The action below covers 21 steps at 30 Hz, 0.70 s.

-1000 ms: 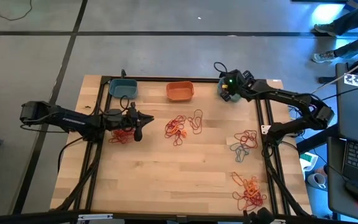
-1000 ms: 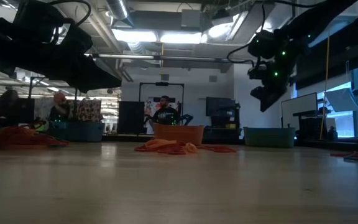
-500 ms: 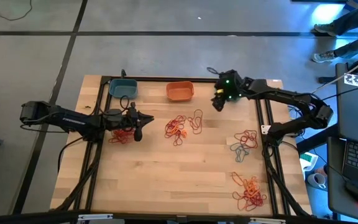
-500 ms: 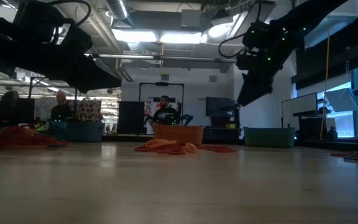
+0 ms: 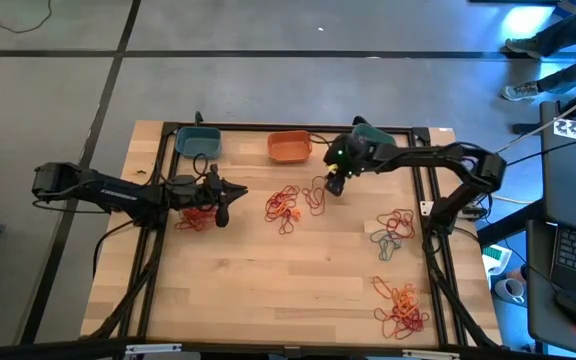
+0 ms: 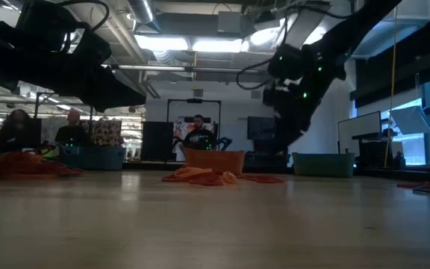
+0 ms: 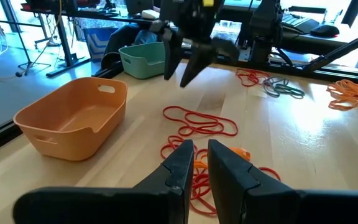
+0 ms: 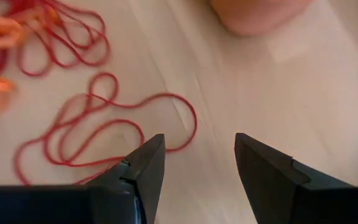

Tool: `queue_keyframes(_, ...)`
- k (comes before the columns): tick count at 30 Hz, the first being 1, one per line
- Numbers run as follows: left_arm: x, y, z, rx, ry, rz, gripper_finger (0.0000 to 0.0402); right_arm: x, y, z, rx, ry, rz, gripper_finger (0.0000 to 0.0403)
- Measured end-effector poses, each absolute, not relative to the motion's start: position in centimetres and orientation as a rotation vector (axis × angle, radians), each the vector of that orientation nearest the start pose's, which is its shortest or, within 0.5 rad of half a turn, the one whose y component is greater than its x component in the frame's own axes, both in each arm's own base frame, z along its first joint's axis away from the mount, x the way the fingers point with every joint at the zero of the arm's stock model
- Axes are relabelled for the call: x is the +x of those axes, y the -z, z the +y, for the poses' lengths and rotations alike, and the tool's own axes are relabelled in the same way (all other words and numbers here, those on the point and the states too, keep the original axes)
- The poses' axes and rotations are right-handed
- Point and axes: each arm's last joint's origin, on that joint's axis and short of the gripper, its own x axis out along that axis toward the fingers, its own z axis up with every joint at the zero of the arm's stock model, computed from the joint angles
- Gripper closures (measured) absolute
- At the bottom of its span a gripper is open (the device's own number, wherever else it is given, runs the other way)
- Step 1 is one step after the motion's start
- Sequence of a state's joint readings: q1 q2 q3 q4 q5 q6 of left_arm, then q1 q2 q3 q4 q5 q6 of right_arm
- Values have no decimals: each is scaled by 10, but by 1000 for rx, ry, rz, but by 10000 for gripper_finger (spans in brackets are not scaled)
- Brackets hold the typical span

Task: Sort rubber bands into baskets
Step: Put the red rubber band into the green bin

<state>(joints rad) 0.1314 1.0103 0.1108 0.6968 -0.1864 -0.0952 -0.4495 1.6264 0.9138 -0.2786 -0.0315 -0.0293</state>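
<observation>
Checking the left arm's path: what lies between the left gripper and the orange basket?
High view: only bare table lies between the left gripper and the orange basket; the middle rubber band pile sits off to the side.

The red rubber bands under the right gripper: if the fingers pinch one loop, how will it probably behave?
The red rubber bands lie as thin curling loops, so one would probably sag limply. They overlap, so neighbours may drag along. The right gripper hangs open above them.

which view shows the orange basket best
The left wrist view: the orange basket sits close and whole, its inside empty. The high view shows it small, the low view only a side wall, the right wrist view a blurred edge.
</observation>
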Motion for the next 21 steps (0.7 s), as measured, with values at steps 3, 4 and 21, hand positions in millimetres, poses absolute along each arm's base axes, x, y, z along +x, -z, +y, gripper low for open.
queue_keyframes(3,171,-153,28,-88,-326,188,356,284,-159,-137,233,395,1013,210)
queue_keyframes(4,171,-153,28,-88,-326,188,356,285,-155,-138,237,399,1022,210)
queue_keyframes(21,171,-153,28,-90,-326,188,356,296,-127,-143,267,427,1027,254)
